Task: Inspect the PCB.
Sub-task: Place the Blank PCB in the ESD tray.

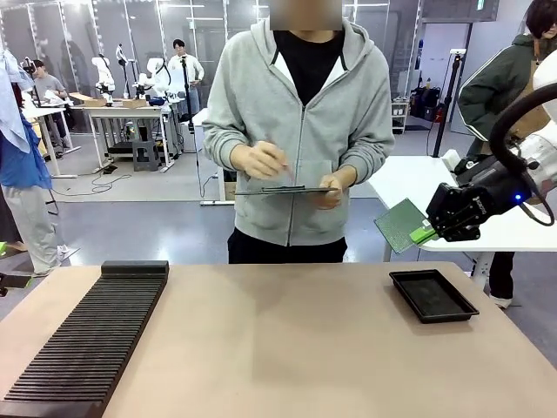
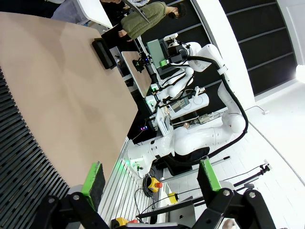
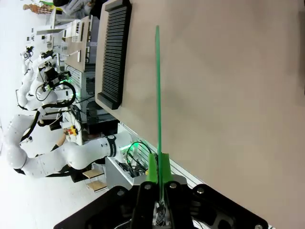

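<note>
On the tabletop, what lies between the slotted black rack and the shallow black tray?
Nothing: in the front view the table is bare between the slotted rack and the black tray. The PCB is up in the right pincer.

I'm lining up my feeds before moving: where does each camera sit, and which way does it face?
Front: between the arms, facing the person across the table; right gripper holds the PCB above the tray.
Left wrist: over the slotted rack, looking along its open left gripper toward the right arm.
Right wrist: looks along its shut fingers, PCB edge-on.
Shared: PCB, rack and table in all three.
</note>
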Robot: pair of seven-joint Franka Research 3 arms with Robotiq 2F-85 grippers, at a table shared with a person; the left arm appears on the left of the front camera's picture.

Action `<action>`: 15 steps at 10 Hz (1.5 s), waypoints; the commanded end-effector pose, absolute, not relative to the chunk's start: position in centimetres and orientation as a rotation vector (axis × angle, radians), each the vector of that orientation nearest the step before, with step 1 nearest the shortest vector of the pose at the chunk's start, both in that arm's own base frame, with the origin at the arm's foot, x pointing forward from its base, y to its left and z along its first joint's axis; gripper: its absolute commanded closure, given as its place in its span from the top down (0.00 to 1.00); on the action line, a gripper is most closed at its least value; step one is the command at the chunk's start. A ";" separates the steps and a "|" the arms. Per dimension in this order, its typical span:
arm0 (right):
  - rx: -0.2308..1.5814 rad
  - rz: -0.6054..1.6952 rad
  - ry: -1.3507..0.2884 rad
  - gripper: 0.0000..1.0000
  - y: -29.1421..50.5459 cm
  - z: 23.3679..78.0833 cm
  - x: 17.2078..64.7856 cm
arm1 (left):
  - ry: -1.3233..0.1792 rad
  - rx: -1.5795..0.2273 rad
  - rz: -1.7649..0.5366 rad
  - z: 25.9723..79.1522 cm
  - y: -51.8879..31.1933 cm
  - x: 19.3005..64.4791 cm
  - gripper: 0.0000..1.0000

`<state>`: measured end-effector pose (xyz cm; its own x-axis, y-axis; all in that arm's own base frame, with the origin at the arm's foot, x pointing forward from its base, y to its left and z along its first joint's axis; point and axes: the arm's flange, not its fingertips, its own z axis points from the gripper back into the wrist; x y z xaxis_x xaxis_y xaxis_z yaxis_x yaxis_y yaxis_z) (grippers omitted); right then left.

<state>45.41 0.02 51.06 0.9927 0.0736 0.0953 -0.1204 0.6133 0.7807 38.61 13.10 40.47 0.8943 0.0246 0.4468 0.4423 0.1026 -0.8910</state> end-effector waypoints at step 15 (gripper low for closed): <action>0.471 -0.059 0.004 0.03 -8.0 38.5 61.7 | -0.397 -1.444 -0.321 40.5 13.1 38.5 1.00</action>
<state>60.80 -8.23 38.74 0.9999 -0.0104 -0.0003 0.0091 0.8665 0.4991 38.61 13.11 40.44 0.8945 0.0249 0.4463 0.4418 0.1026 -0.8912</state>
